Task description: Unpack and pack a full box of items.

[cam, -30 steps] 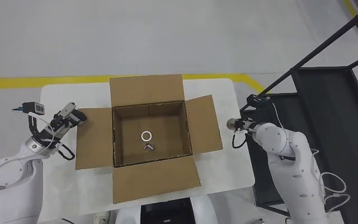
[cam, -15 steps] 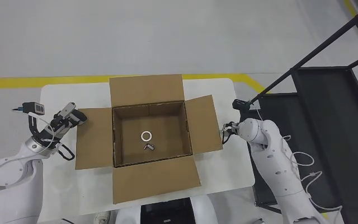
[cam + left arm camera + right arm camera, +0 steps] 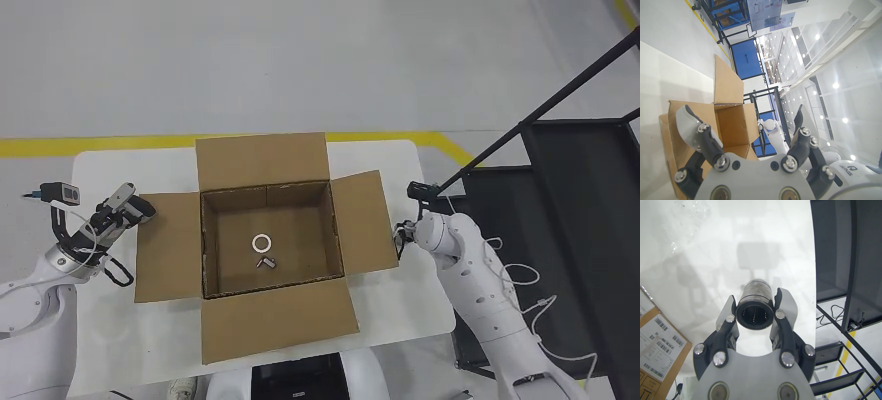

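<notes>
Broadly, a white table [image 3: 385, 160] carries everything, with a black metal rack [image 3: 570, 200] standing off its right side. An open cardboard box [image 3: 204, 245] sits in the middle of the table, all four flaps folded outward and lying flat; the right flap shows white shipping labels [image 3: 660, 340] in the right wrist view.

The left gripper [image 3: 135, 205] hangs over the table just beyond the box's left flap, its fingers [image 3: 687, 117] spread wide with nothing between them, pointed about level out over the box.

The right gripper [image 3: 402, 238] is over bare tabletop just beside the outer edge of the right flap. Its claw is pinching a dark steel linear bearing [image 3: 755, 302], a short hollow cylinder with rows of small balls visible inside the bore; one finger presses on each side of it.

On the box floor lie a white ring [image 3: 262, 242] and, just beside it on the robot's side, a small grey metal part [image 3: 267, 263].
</notes>
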`<action>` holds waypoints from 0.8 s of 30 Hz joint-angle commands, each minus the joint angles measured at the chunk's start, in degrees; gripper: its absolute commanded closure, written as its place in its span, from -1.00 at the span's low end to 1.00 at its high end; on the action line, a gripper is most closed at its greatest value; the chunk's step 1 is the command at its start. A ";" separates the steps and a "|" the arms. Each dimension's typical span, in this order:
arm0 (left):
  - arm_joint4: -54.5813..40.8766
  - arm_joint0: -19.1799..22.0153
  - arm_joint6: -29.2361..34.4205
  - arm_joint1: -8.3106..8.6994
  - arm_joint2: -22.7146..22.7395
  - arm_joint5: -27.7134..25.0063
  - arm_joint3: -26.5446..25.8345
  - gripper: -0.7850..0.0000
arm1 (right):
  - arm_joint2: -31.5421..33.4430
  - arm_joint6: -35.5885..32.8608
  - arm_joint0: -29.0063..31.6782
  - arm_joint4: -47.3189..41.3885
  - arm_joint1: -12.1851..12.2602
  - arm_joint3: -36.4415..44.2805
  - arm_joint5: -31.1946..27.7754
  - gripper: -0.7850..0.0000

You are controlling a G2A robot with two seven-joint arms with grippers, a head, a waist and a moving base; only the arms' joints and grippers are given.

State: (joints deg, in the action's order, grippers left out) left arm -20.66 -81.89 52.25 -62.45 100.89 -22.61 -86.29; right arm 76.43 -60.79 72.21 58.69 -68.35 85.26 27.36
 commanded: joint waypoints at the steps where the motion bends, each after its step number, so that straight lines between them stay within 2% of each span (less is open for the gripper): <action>1: 0.00 0.00 0.00 0.00 0.00 0.00 0.00 -1.00 | -0.09 0.31 -0.13 -0.35 -0.09 -0.40 0.07 0.13; 2: 0.00 0.00 0.00 0.00 0.00 0.00 0.00 -1.00 | -0.09 0.44 -0.16 -0.51 -0.12 -0.43 0.15 -1.00; 7: 0.00 0.00 0.00 0.00 0.00 0.00 0.00 -1.00 | 0.69 0.62 0.54 -0.27 -0.06 1.45 0.98 -1.00; 12: 0.00 0.00 0.00 0.00 0.00 0.00 0.00 -1.00 | 2.35 -0.33 3.02 2.60 0.37 7.69 2.61 -1.00; 21: 0.00 0.00 0.00 0.00 0.00 0.00 0.00 -1.00 | 5.14 0.80 9.31 14.49 1.05 28.52 7.22 -1.00; 24: 0.00 0.00 0.00 0.00 0.00 0.00 0.00 -1.00 | 4.24 2.07 10.06 15.64 0.90 34.76 6.39 -1.00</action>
State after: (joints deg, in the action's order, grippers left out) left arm -20.66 -81.89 52.25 -62.45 100.89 -22.61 -86.29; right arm 81.15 -59.16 82.19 74.41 -67.37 117.55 34.32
